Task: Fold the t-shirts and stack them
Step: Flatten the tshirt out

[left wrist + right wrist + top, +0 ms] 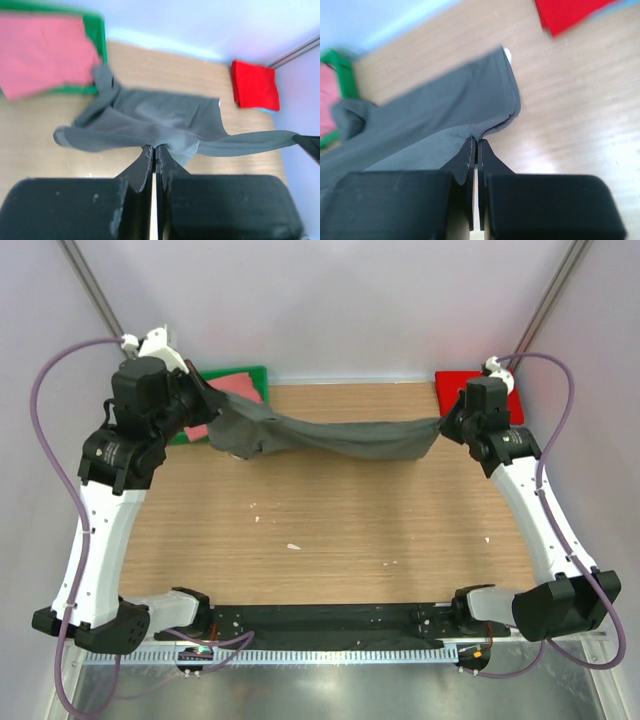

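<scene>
Table (330,530): bin (252,373) in 11 o'clock corner, against far edge. Loose t-shirt (230,388) in bin, lapping over near rim. Folded t-shirt (452,382) in 1 o'clock corner, on top of lower t-shirt (272,108), whose edge shows beneath. Stretched t-shirt (340,435) spans far part of table between bin and pile, sagging at middle. Its 9 o'clock end in left gripper (154,147), just before bin. Its 3 o'clock end in right gripper (475,142), just before pile. Arm bases at 6 o'clock edge.
</scene>
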{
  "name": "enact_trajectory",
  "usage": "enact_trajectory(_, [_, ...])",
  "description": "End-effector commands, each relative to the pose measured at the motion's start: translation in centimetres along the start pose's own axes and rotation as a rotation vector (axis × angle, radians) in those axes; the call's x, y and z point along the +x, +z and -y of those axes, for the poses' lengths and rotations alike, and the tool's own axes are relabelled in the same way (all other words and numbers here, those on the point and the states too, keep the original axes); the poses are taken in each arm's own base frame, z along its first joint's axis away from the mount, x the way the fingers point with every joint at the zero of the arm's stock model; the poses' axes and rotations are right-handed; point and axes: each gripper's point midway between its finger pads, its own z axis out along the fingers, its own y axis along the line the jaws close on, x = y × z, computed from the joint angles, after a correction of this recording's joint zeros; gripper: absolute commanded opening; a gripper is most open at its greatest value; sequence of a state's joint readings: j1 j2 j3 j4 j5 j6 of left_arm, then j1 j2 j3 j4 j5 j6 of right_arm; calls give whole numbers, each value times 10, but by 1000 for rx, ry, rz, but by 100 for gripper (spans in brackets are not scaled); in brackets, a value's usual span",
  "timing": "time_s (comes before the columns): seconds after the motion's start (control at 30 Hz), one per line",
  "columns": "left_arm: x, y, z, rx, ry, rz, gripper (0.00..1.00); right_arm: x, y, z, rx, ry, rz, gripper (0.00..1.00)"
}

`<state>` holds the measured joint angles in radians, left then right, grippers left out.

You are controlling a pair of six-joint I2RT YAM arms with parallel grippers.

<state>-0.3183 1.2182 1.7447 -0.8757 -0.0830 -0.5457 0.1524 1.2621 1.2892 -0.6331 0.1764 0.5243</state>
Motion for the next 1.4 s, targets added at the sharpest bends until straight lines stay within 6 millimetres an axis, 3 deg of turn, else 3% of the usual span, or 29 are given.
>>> enact_trajectory(0.0, [-62,-24,22,77,127,192,0,-56,-25,-22,-49,2,157,1])
enact_trajectory(0.13, [-98,-42,37,129,202,330,0,-76,-34,-33,-56,-19,195,1])
enact_trajectory(0.17, [-110,-52,45,158,215,373,0,-88,-43,-42,-83,-13,230,1])
enact_trajectory(0.33, [-159,-83,76,252,322,538,0,-122,-53,-69,-112,-48,296,1])
enact_trajectory(0.37, [-165,-81,77,237,352,548,0,-141,-70,-82,-159,-33,351,1])
enact_trajectory(0.4, [-180,-102,82,249,370,613,0,-149,-78,-91,-176,-39,381,1])
enact_trajectory(0.43, [-187,-108,83,242,385,640,0,-161,-80,-95,-161,-61,419,1])
enact_trajectory(0.5, [-201,-116,79,195,430,698,0,-165,-78,-96,-145,-61,412,1])
enact_trajectory(0.53, [-210,-129,80,192,437,738,0,-170,-81,-95,-136,-68,429,1])
enact_trajectory(0.6, [-218,-138,84,194,454,774,0,-181,-98,-98,-147,-77,484,1])
enact_trajectory(0.67, [-228,-150,87,201,446,825,0,-184,-99,-98,-137,-85,496,1])
enact_trajectory(0.77, [-231,-159,90,220,441,853,0,-181,-104,-101,-166,-84,484,1])
enact_trajectory(0.87, [-224,-177,96,282,429,853,0,-178,-126,-102,-210,-71,490,1])
enact_trajectory(0.9, [-223,-188,95,291,420,864,0,-179,-145,-99,-236,-62,507,1])
enact_trajectory(0.93, [-218,-213,98,336,416,890,0,-172,-150,-97,-243,-67,491,1])
enact_trajectory(1.0, [-210,-236,100,381,428,910,0,-168,-173,-90,-272,-66,505,1])
enact_trajectory(1.03, [-208,-268,97,400,424,957,0,-163,-194,-77,-279,-58,521,1])
enact_trajectory(1.1, [-200,-293,97,439,433,983,0,-158,-221,-66,-305,-37,546,1])
enact_trajectory(1.13, [-196,-306,96,455,436,1001,0,-154,-249,-58,-345,-21,576,1])
enact_trajectory(1.17, [-192,-329,94,475,426,1035,0,-148,-254,-55,-364,-6,568,1])
enact_trajectory(1.23, [-184,-333,94,507,422,1030,0,-138,-279,-46,-409,19,578,1])
enact_trajectory(1.3, [-178,-344,98,558,407,1045,0,-131,-283,-46,-433,46,551,1])
enact_trajectory(1.37, [-176,-332,102,580,400,1022,0,-122,-279,-49,-449,57,507,1])
